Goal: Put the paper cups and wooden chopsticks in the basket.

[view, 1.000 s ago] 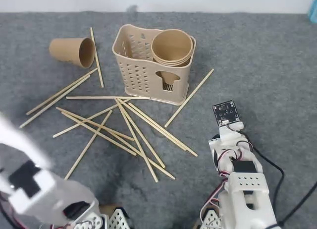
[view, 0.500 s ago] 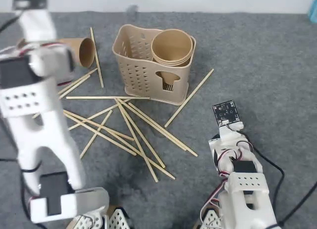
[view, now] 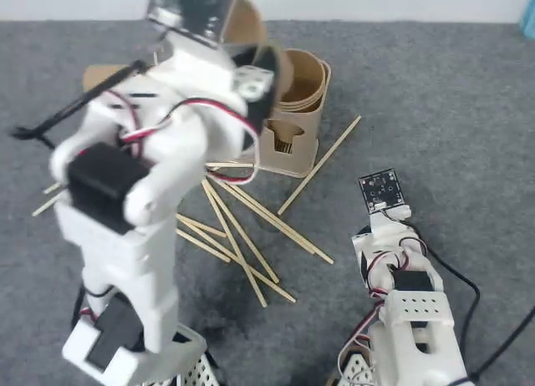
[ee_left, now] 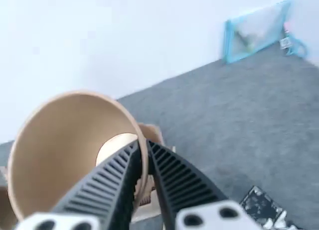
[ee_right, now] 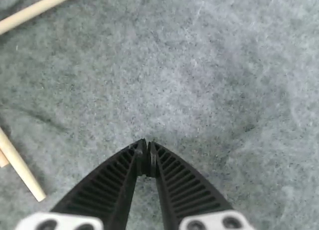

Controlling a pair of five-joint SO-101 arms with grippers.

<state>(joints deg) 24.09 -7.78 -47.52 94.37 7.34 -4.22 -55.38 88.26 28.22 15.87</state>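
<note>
thin-walled tan paper cup (ee_left: pixel 65 140) is clamped at its rim in the left gripper (ee_left: pixel 143 150): one of the black ridged fingers (ee_left: pixel 174 175) is outside the wall, the other inside the mouth, and only the wall is pinched between them. the cup is held in the air, with the beige perforated plastic basket (view: pixel 292 152) just beyond the fingertips. the right gripper (ee_right: pixel 145 150) is closed on nothing, its tips just above the grey felt mat (ee_right: pixel 224 65).

risks, as judged:
- cup may be swung or slipped out, since only a thin edge is gripped.
- rim may be crushed by the clamp.
- on release the cup may be caught on the stacked tan paper cups (view: pixel 305 77) in the basket and tipped out.
- basket may be knocked by the arm.

many pale wooden chopsticks (view: pixel 251 252) are left loose on the mat, away from both grippers.

hard to see: most of the basket is covered by the left arm in the high view; the held cup's base is hidden; a brown patch beside the arm cannot be identified.
</note>
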